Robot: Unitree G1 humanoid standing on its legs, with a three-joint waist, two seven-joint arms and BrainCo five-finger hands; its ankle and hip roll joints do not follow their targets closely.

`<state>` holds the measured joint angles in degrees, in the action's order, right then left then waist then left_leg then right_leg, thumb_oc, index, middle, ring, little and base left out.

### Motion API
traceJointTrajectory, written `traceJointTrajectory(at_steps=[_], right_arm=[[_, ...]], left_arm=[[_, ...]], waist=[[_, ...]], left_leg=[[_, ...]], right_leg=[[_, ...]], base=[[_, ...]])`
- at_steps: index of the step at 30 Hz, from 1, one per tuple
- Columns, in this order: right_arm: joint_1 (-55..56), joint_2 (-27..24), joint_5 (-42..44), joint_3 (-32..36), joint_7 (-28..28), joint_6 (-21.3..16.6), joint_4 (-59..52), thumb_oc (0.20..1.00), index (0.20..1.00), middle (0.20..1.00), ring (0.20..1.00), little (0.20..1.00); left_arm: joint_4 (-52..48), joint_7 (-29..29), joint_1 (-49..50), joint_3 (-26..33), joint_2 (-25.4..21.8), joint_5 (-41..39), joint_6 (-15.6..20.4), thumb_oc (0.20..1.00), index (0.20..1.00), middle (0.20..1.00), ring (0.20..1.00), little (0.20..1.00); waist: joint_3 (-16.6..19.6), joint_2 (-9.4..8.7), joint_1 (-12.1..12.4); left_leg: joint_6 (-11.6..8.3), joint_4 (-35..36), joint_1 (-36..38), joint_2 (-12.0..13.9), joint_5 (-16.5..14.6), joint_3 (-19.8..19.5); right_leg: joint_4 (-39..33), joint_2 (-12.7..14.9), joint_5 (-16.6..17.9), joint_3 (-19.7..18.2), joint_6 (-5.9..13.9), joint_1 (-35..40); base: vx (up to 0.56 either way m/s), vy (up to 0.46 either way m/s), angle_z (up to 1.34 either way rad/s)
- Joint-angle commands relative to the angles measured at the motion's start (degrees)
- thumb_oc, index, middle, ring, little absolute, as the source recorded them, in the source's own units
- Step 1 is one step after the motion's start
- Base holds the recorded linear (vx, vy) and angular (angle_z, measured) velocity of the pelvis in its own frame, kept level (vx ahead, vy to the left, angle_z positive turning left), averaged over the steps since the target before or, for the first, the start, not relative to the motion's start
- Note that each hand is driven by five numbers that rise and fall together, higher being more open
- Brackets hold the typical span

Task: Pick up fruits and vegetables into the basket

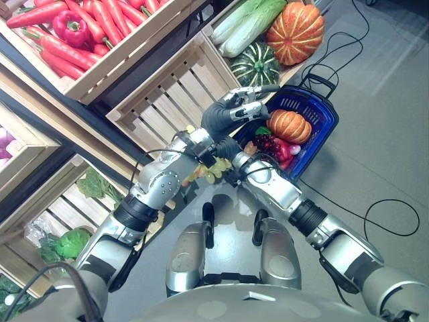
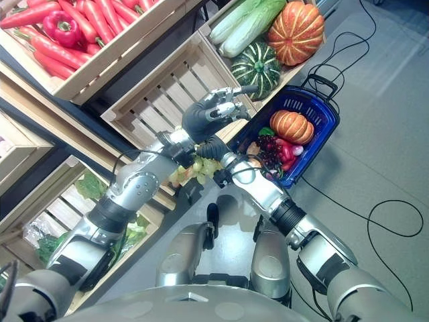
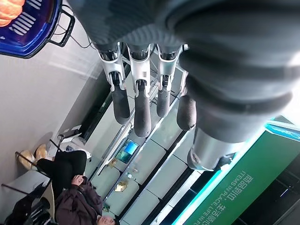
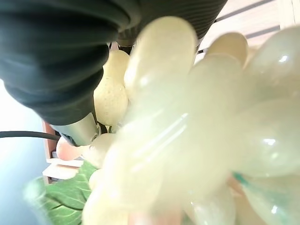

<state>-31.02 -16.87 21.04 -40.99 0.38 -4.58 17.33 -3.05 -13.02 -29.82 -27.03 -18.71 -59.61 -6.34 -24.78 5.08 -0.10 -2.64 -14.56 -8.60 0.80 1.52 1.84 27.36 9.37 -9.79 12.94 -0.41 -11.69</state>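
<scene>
Crates [image 1: 161, 87] hold carrots, cabbage and pumpkins; blue basket [image 1: 322, 117] on the floor beside them already has an orange pumpkin [image 1: 289, 125] and dark grapes [image 1: 268, 144]. Left hand [image 1: 244, 104] hovers by the basket rim, fingers relaxed, empty. Right hand [image 1: 228, 146] grips green grapes [image 1: 209, 169] (pressed against its wrist camera), just short of the basket.

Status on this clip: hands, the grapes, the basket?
Left hand half-closed, empty, above the basket. Right hand hidden behind green grapes, grip unconfirmed. Basket holds pumpkin, dark grapes. Left forearm crosses right arm's path.
</scene>
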Motion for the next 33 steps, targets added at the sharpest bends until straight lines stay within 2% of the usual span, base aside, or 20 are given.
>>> traceJointTrajectory(at_steps=[1, 4, 9, 14, 15, 16, 18, 25, 33], right_arm=[[-2.21, 6.88, 4.44, 0.97, 2.42, -6.68, -3.01, 0.2, 0.2, 0.2, 0.2, 0.2], [-2.06, 6.86, 5.04, 1.26, 2.8, -6.53, -3.11, 0.2, 0.2, 0.2, 0.2, 0.2], [-0.75, 5.11, 4.61, 2.27, 2.54, -2.96, -6.29, 0.2, 0.2, 0.2, 0.2, 0.2], [0.09, 5.11, 5.1, 3.14, 0.71, -0.96, -5.6, 0.2, 0.2, 0.2, 0.2, 0.2], [0.1, 5.14, 5.08, 3.25, 0.59, -0.89, -5.39, 0.2, 0.2, 0.2, 0.2, 0.2], [0.22, 5.16, 4.92, 3.82, 0.15, -0.68, -4.6, 0.2, 0.2, 0.2, 0.2, 0.2], [0.5, 4.95, 4.81, 4.61, -0.46, -0.79, -3.8, 0.2, 0.2, 0.2, 0.2, 0.2], [0.96, 3.54, 6.11, 9.16, -2.61, -1.85, -1.26, 0.2, 0.2, 0.2, 0.2, 0.2], [2.39, 0.09, 8.12, 17.48, -4.15, -6.04, -1.85, 0.2, 0.2, 0.2, 0.2, 0.2]], left_arm=[[-2.98, -2.16, 0.88, -0.61, 2.95, -0.76, 4.32, 0.2, 0.2, 0.2, 0.2, 0.2], [-2.98, -1.7, 1.12, -0.73, 3.06, 0.25, 5.36, 0.2, 0.2, 0.2, 0.2, 0.2], [-4.47, -0.98, 1.59, -0.17, 1.96, 0.7, 6.66, 0.2, 0.2, 0.2, 0.2, 0.2], [-5.0, -1.07, 1.5, 0.0, 1.41, 2.91, 9.23, 0.2, 0.2, 0.2, 0.2, 0.2], [-5.03, -0.9, 1.45, 0.07, 1.4, 3.25, 9.59, 0.269, 0.269, 0.269, 0.269, 0.269], [-5.24, -0.35, 1.24, 0.52, 1.24, 3.49, 10.26, 0.548, 0.548, 0.548, 0.548, 0.548], [-5.65, -0.46, 1.06, 1.32, 1.0, 3.96, 11.05, 1.0, 1.0, 1.0, 1.0, 1.0], [-8.8, -1.77, 0.46, 5.11, -0.04, 1.12, 15.14, 1.0, 1.0, 1.0, 1.0, 1.0], [-12.88, -7.88, 3.37, 10.36, 0.95, -9.82, 21.19, 1.0, 1.0, 1.0, 1.0, 1.0]], waist=[[-0.5, -1.63, 0.05], [-0.54, -1.58, 0.01], [-0.67, -1.56, -0.34], [-0.84, -1.48, -0.58], [-0.83, -1.48, -0.58], [-0.77, -1.48, -0.53], [-0.66, -1.49, -0.41], [-0.3, -1.49, -0.17], [0.0, -2.23, 0.03]], left_leg=[[4.33, -4.44, 2.44, -4.22, -9.62, 3.42], [4.31, -4.42, 2.42, -4.23, -9.52, 3.36], [4.2, -4.25, 1.83, -4.16, -9.23, 3.34], [4.32, -3.89, 2.13, -4.2, -9.04, 3.31], [4.32, -3.85, 2.17, -4.2, -9.02, 3.31], [4.32, -3.73, 2.29, -4.23, -9.0, 3.26], [4.26, -3.54, 2.36, -4.19, -8.9, 3.25], [3.92, -2.79, 2.7, -3.73, -8.68, 3.7], [3.78, -2.67, 3.25, -3.25, -9.04, 4.24]], right_leg=[[-7.78, -1.18, 3.37, -0.95, 1.89, 5.35], [-7.85, -1.21, 3.44, -0.99, 1.87, 5.39], [-7.69, -1.37, 3.5, -0.95, 1.9, 4.6], [-7.54, -1.43, 3.5, -0.96, 1.81, 4.57], [-7.57, -1.43, 3.5, -0.94, 1.79, 4.61], [-7.73, -1.45, 3.48, -0.89, 1.72, 4.77], [-7.85, -1.43, 3.47, -0.78, 1.74, 4.89], [-8.1, -1.43, 3.37, -0.04, 1.8, 5.12], [-8.26, -1.52, 3.26, 0.75, 1.91, 5.79]], base=[[0.0, 0.0, 0.0], [0.0, 0.0, 0.0], [-0.03, -0.002, 0.0], [-0.01, 0.001, 0.0], [0.0, 0.0, 0.0], [0.0, 0.0, 0.0], [0.0, 0.0, 0.0], [0.0, -0.004, 0.0], [0.0, -0.03, 0.05]])
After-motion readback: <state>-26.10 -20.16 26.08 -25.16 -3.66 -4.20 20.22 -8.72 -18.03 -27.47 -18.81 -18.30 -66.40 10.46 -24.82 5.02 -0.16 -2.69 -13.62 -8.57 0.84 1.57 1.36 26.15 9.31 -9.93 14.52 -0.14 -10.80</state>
